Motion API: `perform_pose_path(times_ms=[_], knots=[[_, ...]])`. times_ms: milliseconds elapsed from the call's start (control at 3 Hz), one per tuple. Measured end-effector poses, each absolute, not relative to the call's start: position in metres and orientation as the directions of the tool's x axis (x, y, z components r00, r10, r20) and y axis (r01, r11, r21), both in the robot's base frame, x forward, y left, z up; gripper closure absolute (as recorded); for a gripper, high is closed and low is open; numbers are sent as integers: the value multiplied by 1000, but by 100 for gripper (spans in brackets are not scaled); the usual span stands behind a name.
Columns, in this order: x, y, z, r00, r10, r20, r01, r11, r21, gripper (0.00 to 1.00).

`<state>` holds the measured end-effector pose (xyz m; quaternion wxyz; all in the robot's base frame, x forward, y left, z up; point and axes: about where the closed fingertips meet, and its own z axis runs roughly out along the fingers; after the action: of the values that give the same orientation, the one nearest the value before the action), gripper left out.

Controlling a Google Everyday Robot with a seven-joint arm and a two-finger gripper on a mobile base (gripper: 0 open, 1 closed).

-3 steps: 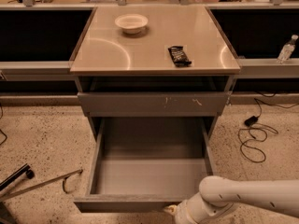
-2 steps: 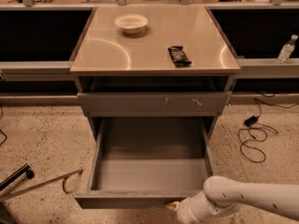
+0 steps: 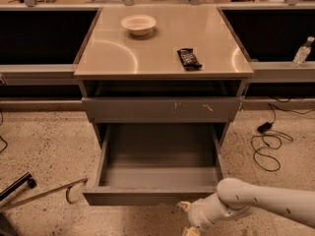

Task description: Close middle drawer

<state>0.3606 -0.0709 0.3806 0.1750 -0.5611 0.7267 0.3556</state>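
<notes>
The middle drawer (image 3: 156, 157) of the grey cabinet stands pulled far out, its grey box interior empty and its plain front (image 3: 142, 196) facing me. Above it is the top drawer front (image 3: 160, 109) with pale scratch marks, shut. My gripper (image 3: 186, 219) is at the end of the white arm (image 3: 256, 208), which comes in from the lower right. It sits just below and in front of the right part of the middle drawer's front, open and holding nothing. The lowest drawer is hidden under the open one.
On the cabinet top (image 3: 123, 53) stand a white bowl (image 3: 139, 24) and a dark snack packet (image 3: 189, 59). A black cable (image 3: 268, 144) lies on the floor at the right, a metal leg (image 3: 39, 193) at the left. A water bottle (image 3: 302, 51) stands on the right ledge.
The middle drawer's front has moved a little inward toward the cabinet. My gripper and arm have moved inward with it, staying at its right front.
</notes>
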Motion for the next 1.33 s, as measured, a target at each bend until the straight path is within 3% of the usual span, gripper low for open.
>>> perform_pose_path(times_ms=[667, 1000, 1333], knots=[[414, -66, 386, -260, -711, -654, -957, 98, 273, 0], [490, -68, 388, -232, -705, -670, -968, 103, 227, 0], [490, -68, 388, -232, -705, -670, -968, 103, 227, 0]])
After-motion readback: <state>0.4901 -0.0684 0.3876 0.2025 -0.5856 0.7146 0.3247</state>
